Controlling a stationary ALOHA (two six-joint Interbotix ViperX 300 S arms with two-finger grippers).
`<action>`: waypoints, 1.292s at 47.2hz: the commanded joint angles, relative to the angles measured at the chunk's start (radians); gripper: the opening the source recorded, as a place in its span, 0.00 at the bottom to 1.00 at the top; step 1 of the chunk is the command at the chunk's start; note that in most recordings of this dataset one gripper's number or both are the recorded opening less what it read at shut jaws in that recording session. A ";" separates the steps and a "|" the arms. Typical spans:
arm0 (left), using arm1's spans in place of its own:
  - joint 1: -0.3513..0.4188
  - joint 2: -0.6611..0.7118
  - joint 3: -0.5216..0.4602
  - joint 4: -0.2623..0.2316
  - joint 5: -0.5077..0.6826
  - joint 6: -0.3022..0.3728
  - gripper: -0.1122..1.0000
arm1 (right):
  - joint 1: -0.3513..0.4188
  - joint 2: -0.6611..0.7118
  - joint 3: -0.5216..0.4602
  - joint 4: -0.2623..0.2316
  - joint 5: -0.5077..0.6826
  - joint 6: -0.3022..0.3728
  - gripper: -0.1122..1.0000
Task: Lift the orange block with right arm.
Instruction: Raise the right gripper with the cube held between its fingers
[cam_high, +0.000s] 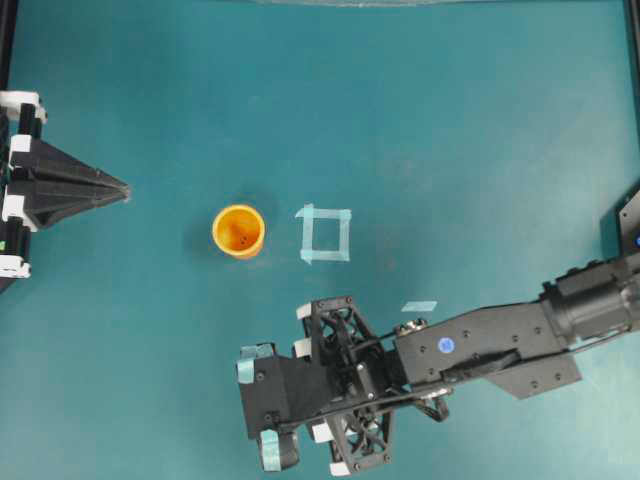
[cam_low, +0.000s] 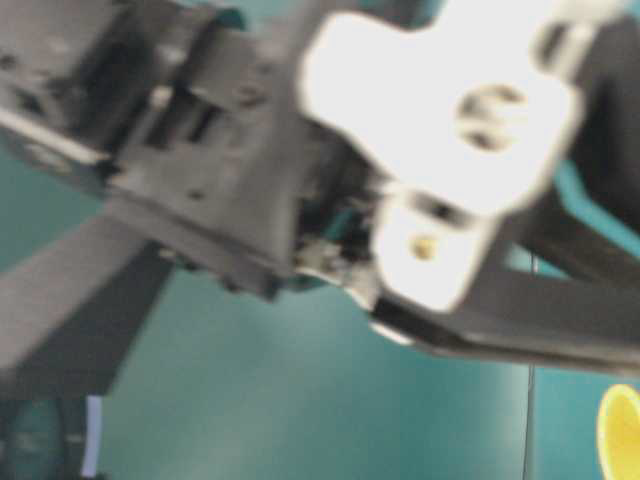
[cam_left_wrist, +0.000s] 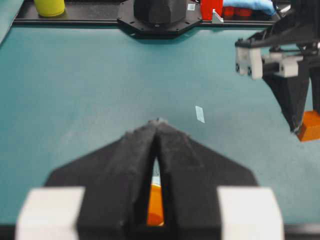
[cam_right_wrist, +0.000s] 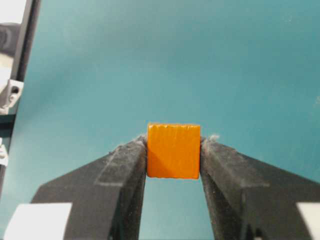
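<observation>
The right gripper (cam_right_wrist: 173, 150) is clamped on the orange block (cam_right_wrist: 173, 150), holding it clear of the teal table (cam_right_wrist: 165, 60) (seen from the left wrist too), while the left gripper (cam_left_wrist: 157, 125) sits pressed together.

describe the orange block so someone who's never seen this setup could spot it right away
Start at the teal table and follow the black right arm to its right gripper. The orange block is the small cube pinched between the two dark fingertips. Unlike the orange cup standing on the table, it is flat-faced, square-edged and solid.
</observation>
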 joint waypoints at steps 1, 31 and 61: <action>0.000 0.006 -0.028 0.003 -0.005 -0.003 0.10 | -0.002 -0.058 -0.040 -0.002 0.025 0.003 0.47; 0.000 0.008 -0.028 0.003 -0.005 -0.006 0.10 | 0.000 -0.101 -0.179 -0.009 0.187 0.003 0.47; 0.000 0.008 -0.028 0.002 0.006 -0.003 0.10 | 0.005 -0.101 -0.187 -0.009 0.202 0.003 0.47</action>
